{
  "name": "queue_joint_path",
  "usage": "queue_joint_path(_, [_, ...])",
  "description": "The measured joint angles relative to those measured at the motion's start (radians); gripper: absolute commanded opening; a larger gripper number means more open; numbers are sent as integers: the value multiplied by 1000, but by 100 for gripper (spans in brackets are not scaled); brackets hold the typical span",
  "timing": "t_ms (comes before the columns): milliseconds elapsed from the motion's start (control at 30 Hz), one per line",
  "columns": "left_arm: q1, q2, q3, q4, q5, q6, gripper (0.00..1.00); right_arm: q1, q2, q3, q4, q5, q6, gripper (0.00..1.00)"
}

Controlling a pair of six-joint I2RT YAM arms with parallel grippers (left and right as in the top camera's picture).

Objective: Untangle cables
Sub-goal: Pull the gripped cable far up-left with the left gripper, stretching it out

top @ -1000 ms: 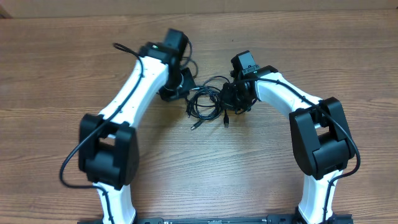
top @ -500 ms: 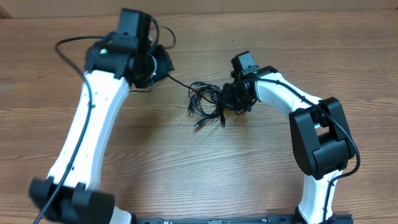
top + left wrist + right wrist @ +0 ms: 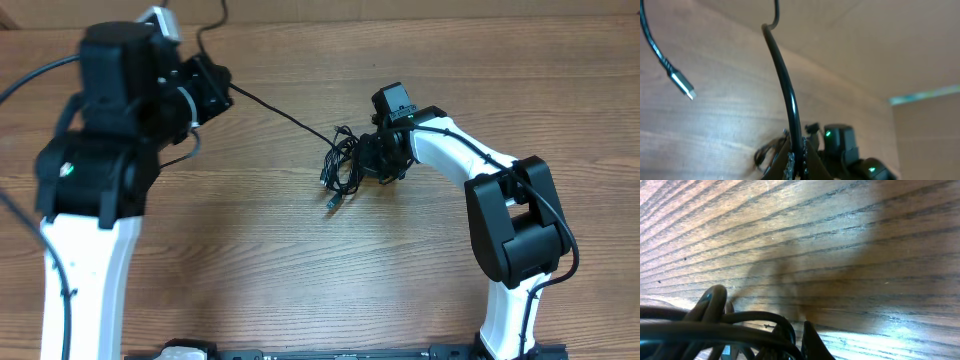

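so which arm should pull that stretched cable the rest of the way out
Left. The left gripper is shut on the cable, which runs taut to the tangle; the right gripper sits at the tangle, likely anchoring it.

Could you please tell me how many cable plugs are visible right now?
3: two plugs stick out below the tangle by the right hand; another plug dangles beside the cable in the left hand. More may hide in the tangle.

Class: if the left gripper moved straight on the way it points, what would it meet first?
Probably the cable tangle beside the right gripper, reached along the taut cable that the left gripper holds, though depth is unclear.
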Motion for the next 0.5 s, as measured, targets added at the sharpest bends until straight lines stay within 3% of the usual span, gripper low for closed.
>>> queue_joint_path(500, [184,-69,112,0,90,0,4,0,0,0,-1,-1,0,8])
